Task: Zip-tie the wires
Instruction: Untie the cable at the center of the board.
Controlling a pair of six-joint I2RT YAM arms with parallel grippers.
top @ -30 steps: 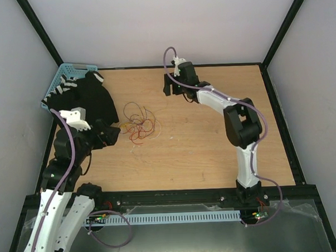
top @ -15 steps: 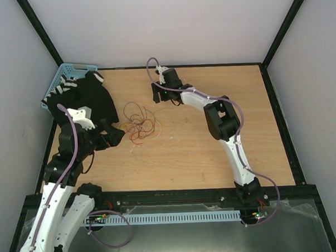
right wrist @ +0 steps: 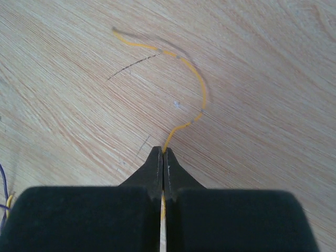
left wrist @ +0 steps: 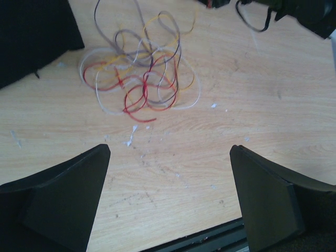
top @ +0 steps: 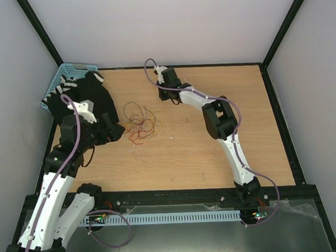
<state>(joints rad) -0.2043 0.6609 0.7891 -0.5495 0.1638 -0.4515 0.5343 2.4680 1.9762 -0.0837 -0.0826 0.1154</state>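
Note:
The wires (top: pixel 139 126) lie as a loose tangle of red, brown, yellow and white strands on the wooden table, left of centre. In the left wrist view the wires (left wrist: pixel 131 97) sit just ahead of my left gripper (left wrist: pixel 170 148), which is wide open with only bare table between its fingers. My left gripper (top: pixel 119 131) hovers at the tangle's left side. My right gripper (top: pixel 163 90) is at the far middle of the table, low over the wood. In its wrist view my right gripper (right wrist: pixel 163 151) is shut on one curled yellow strand (right wrist: pixel 202 89) that lies apart from the tangle.
A blue basket (top: pixel 70 69) stands at the far left corner, with a black heap (top: pixel 87 99) spilling from it toward the tangle. The heap's dark edge (left wrist: pixel 31 37) shows at the upper left of the left wrist view. A black rail (top: pixel 176 197) runs along the near edge.
My right arm has swung left along the far side and its gripper has shut on the yellow strand. My left arm has edged forward toward the tangle, still open.

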